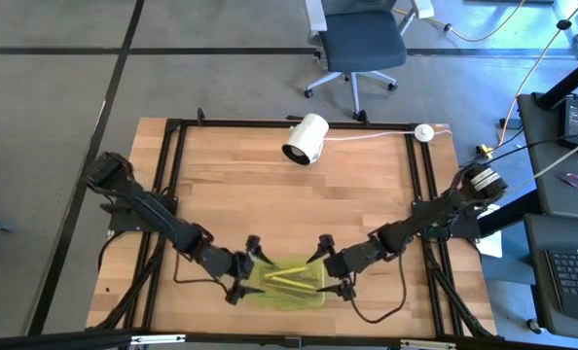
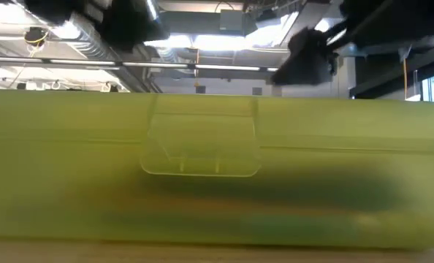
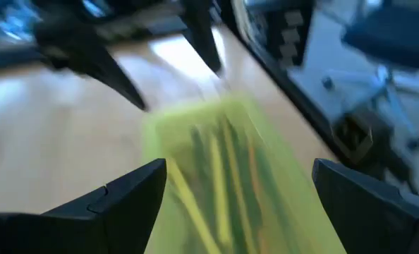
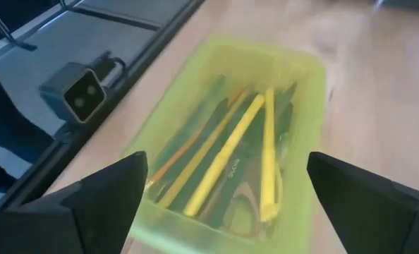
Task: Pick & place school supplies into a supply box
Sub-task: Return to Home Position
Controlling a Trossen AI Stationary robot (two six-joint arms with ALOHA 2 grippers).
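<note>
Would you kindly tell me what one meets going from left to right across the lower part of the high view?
Left gripper, open → supply box holding yellow pencils → right gripper, open.

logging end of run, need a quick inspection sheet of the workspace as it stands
surface: wooden table in a black frame
job's things: yellow-green supply box at the front edge, lid looks shut; pens and pencils show through it
clutter: white cylinder at the far edge; small grey camera by the table's edge
end effectors: left end effector and right end effector both open, one at each end of the box, holding nothing
cables: white cable runs from the cylinder to a white puck
surroundings: office chair and a keyboard beyond the table
</note>
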